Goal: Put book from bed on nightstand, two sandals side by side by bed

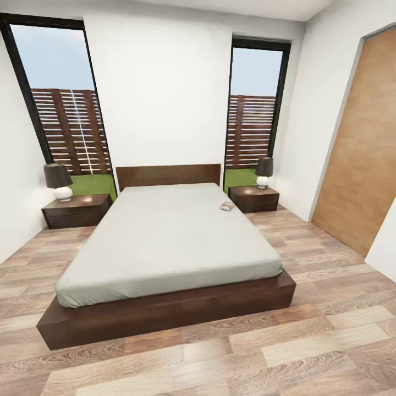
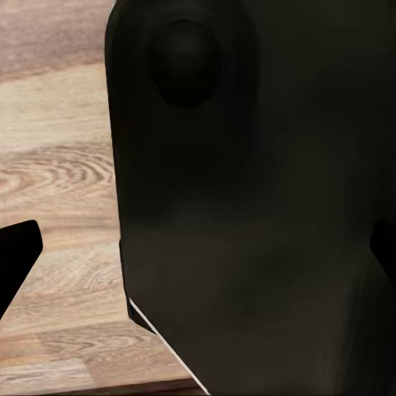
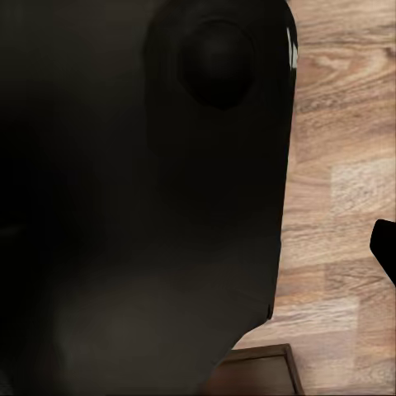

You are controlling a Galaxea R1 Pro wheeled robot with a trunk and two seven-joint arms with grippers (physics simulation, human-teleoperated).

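Book (image 1: 226,206): lay flat on the mattress near the bed's right edge, toward the headboard end.
Bed (image 1: 165,242): grey mattress on a dark wood frame, centred against the far wall.
Nightstands: one at the bed's right (image 1: 253,198), closest to the book; one at the left (image 1: 77,210); each carried a lamp.
Door (image 1: 363,148): wooden, on the right wall.
Floor (image 1: 308,341): wood planks.
Jaws: wrist cameras were blocked by a dark body; could not tell whether either gripper was apart or together, nor place things relative to them.

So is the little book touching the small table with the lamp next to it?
Apart. In the head view the book lies on the bed's grey mattress near its edge, and a strip of floor separates the bed from the nightstand.
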